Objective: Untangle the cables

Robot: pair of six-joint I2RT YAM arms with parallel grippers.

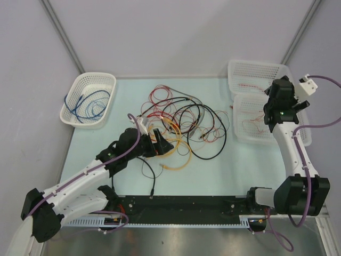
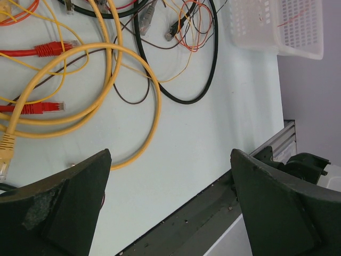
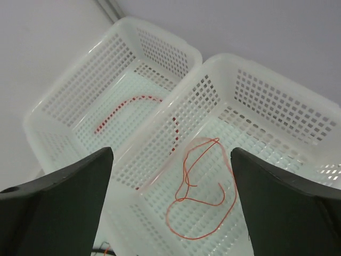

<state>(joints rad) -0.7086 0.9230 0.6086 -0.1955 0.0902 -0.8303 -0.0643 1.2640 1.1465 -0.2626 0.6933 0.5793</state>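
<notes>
The cables [image 1: 181, 122] lie in a loose tangle at the middle of the pale table [image 1: 234, 170], with red, yellow and black loops crossing over one another. In the left wrist view, a yellow cable [image 2: 110, 58] coils in several rings at the left of the frame. Two red plugs [image 2: 50, 49] lie among those rings, and a black cable [image 2: 214, 48] curves down from the top centre.

The left gripper [image 1: 160, 143] is at the lower left edge of the tangle. Its fingers [image 2: 80, 197] are spread wide with nothing between them, only bare table and the yellow loop beyond.

At the upper right of the top view stand two white baskets [image 1: 234, 98], side by side. In the right wrist view, a thin orange wire [image 3: 202, 192] lies loosely curled on the floor of the nearer basket, and a red wire [image 3: 120, 109] lies in the farther one. The right gripper [image 3: 171, 152] hangs over them, fingers wide apart and holding nothing.

At the upper left of the top view, a third basket [image 1: 106, 80] holds a blue cable [image 1: 88, 104], well apart from the tangle.
</notes>
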